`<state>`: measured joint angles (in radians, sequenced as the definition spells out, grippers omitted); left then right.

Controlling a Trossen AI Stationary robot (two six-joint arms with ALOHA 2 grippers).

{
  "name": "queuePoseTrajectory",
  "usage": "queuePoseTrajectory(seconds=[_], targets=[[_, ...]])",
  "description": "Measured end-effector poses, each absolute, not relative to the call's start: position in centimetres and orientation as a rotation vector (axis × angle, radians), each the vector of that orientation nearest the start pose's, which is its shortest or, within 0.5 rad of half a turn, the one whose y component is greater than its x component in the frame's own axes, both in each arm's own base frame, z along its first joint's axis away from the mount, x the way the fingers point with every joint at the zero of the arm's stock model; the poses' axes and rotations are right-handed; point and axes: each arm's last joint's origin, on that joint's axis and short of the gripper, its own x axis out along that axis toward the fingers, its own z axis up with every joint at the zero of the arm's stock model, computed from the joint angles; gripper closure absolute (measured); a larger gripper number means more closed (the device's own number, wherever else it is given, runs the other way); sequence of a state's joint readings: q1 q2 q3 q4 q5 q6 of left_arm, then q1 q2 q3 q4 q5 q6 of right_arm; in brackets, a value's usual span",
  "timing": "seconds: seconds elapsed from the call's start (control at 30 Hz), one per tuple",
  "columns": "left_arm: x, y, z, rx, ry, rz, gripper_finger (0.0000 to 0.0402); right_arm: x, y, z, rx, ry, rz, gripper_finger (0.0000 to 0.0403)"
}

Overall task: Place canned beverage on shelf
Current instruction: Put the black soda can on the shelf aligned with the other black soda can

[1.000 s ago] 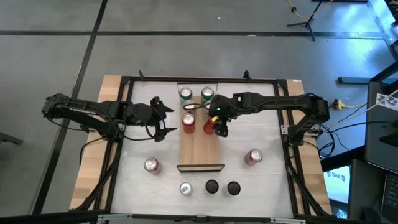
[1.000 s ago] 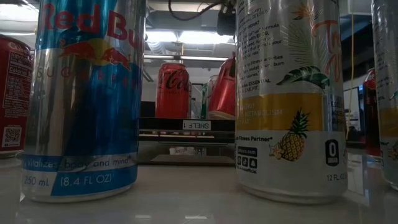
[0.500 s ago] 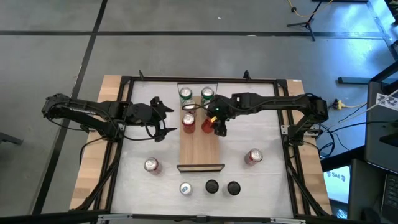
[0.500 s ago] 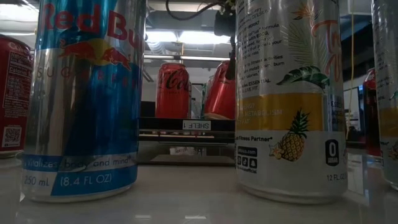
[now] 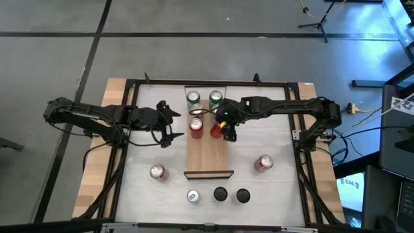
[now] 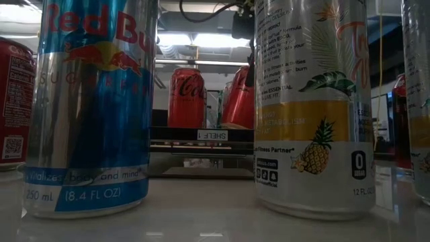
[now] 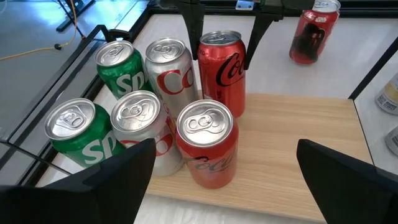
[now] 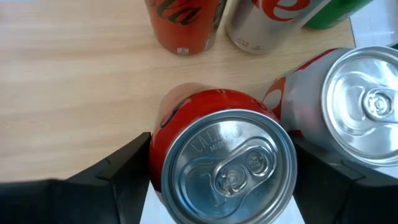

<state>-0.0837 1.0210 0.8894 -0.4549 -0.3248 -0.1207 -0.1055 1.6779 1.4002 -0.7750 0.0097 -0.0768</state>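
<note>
The shelf (image 5: 208, 155) is a light-wood plank in the middle of the table. At its far end stand two green cans (image 7: 118, 62), two silver cans (image 7: 169, 65) and a red can (image 7: 205, 146). My right gripper (image 5: 226, 131) is shut on another red canned beverage (image 7: 221, 71) over the plank's right side, beside that group. Whether its bottom touches the wood I cannot tell. My left gripper (image 5: 169, 123) stands open to the left of the shelf, with nothing between its fingers. My right gripper pinches the red can's upper wall (image 8: 157, 163), just below the rim, between its two fingers (image 7: 194, 37). The fingers come slanting down from the table's right side, one on each side of the can. The can is clearly tilted in the hold.
Loose cans stand on the white tabletop: a red one (image 5: 263, 162) at the right, a red one (image 5: 158, 171) at the left, and three (image 5: 220, 193) along the near edge. In the low view a blue-silver can (image 6: 91, 107) and a pineapple-print can (image 6: 312, 107) block much of the shelf.
The red can in my right gripper has stayed at a clear tilt and shifted slightly toward the cans on the plank. The gripper has stayed shut on it. My left arm has kept still.
</note>
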Motion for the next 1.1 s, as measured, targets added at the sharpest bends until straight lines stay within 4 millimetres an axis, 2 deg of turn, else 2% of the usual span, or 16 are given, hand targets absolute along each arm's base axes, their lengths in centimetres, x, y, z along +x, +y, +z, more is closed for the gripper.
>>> queuePoseTrajectory(seconds=[1.1], targets=[[21.21,-0.85,30.32,0.002,0.56,0.268,0.0024,34.37,-3.66,27.14,-0.03,1.083,-0.052,0.01]])
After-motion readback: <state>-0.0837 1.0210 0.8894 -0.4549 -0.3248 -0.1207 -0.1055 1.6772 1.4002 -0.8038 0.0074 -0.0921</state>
